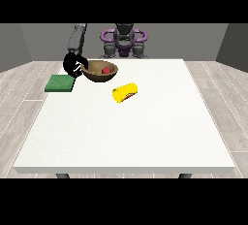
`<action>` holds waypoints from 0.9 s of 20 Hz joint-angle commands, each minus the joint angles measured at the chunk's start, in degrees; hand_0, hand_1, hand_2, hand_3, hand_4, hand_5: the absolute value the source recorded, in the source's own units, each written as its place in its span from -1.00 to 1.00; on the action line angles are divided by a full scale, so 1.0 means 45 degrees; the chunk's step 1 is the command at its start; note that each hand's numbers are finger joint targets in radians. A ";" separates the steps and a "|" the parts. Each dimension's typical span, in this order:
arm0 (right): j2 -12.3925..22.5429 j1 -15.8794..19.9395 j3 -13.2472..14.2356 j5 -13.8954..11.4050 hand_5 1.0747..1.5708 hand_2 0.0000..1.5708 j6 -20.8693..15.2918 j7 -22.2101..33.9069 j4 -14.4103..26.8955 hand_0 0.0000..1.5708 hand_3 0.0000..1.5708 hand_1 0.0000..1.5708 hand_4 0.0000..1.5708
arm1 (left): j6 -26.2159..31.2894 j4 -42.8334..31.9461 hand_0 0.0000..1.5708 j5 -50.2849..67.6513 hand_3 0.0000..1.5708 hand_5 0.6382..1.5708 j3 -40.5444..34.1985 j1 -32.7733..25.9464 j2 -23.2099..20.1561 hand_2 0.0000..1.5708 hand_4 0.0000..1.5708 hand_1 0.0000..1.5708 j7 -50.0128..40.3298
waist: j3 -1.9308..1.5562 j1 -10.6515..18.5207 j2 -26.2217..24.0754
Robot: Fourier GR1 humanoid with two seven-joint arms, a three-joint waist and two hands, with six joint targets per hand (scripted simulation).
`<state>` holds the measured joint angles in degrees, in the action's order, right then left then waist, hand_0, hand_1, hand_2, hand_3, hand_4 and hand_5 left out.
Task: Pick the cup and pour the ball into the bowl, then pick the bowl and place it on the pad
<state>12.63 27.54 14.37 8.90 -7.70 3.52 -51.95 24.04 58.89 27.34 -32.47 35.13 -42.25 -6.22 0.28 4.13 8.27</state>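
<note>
A brown bowl (100, 72) with a red ball (105, 70) inside it sits a little tilted near the table's far left. The hand at the view's left (74, 65) is at the bowl's left rim, its fingers curled around that rim. A yellow cup (125, 93) lies on its side near the middle of the table, its open end towards the camera. A green pad (60, 83) lies flat at the table's left edge, just left of and below that hand. No other hand shows.
The white table (131, 136) stretches wide towards the camera. The robot's torso (123, 42) stands behind the far edge.
</note>
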 commanded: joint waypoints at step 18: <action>0.5264 0.1991 0.2237 0.0779 0.99 1.00 0.3500 -0.1581 0.2479 1.00 -0.57 1.00 0.27 | 0.0119 -0.0141 -1.00 -0.0133 -1.00 0.97 -0.0652 -0.0271 -0.0965 -1.00 -0.15 -1.00 0.2914 | -0.0087 -0.0255 0.3501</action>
<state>31.09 34.04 20.64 10.38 4.09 0.29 -45.42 24.95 55.68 26.07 -35.10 32.74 -46.19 5.46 -0.05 1.90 18.65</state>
